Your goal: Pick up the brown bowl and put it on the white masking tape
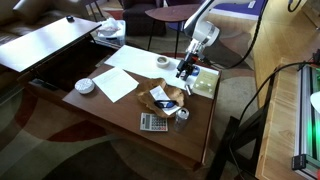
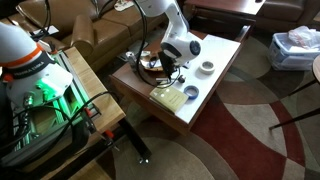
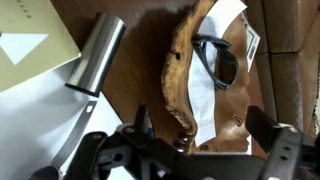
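Note:
The brown bowl [image 1: 165,97] sits near the middle of the wooden table, with a white paper slip and dark sunglasses [image 3: 215,60] lying in it. In the wrist view the bowl [image 3: 180,70] fills the centre, its rough rim running down towards my left finger. My gripper [image 3: 200,135] is open, its fingers above the table beside the bowl, empty. In both exterior views the gripper [image 1: 186,70] [image 2: 168,68] hangs low over the table by the bowl [image 2: 150,66]. The white masking tape [image 1: 163,62] [image 2: 207,68] lies flat on the table, apart from the bowl.
A grey calculator [image 1: 153,122] lies near the table edge. A white ribbed dish [image 1: 85,86] and white paper sheets [image 1: 115,84] lie further along. A bluish-white round object [image 2: 192,94], a pale pad [image 2: 170,98] and a metal cylinder [image 3: 95,55] are close by.

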Controlling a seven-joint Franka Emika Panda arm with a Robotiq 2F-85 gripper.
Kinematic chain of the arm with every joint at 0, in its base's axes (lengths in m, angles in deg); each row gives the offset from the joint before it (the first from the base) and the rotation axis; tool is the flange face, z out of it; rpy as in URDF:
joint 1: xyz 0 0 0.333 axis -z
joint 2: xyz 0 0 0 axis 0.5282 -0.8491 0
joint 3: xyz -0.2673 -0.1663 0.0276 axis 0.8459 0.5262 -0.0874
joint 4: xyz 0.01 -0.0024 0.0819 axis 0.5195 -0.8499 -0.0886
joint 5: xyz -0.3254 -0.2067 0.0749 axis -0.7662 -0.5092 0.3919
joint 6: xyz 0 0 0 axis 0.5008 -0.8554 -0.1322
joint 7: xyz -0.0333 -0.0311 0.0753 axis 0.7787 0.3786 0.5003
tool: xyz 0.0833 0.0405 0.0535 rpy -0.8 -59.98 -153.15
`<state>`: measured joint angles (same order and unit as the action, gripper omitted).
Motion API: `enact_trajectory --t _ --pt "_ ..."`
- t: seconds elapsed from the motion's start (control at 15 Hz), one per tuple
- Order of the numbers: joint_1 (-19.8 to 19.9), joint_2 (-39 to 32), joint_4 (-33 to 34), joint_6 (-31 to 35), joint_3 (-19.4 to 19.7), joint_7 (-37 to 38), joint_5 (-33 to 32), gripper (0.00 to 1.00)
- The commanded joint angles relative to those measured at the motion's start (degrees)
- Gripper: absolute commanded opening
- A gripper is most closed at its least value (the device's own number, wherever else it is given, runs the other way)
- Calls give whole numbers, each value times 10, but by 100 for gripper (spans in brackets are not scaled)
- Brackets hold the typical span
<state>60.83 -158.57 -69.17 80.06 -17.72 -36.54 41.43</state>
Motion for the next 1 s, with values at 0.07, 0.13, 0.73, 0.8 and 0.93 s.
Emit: enact_trajectory --t 0.07,0.13,0.73,0.8,0.93 --pt "9 -45 18 -15 -6 -66 -6 100" --pt "8 -50 18 -14 -7 -75 -5 100" --pt "3 -76 27 12 -47 -176 14 100" --pt "2 -79 32 13 -48 -180 14 100" --pt "0 -86 44 21 -48 -187 15 100"
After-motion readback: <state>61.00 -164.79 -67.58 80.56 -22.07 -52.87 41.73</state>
